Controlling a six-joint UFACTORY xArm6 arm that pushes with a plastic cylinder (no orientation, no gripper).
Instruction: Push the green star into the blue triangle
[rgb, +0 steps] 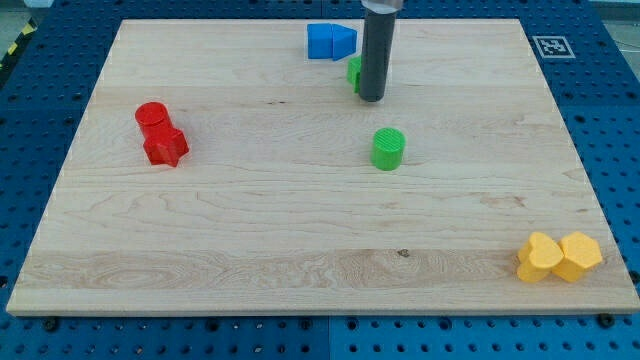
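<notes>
Pale wooden board (300, 230) with fine brown grain lines and one small dark knot, sitting on a deep blue perforated bench (620, 120). At the board's far edge, two bright blue blocks (330, 41); beside them a sliver of green block (354, 74) peeks from behind the dark grey rod (375, 50). A vivid green cylinder (388, 148) mid-board. Two glossy red blocks (160, 133) toward the left edge. Two warm yellow blocks (558, 256) at the near right corner. A black-and-white square marker (551, 45) at the far right corner.
</notes>
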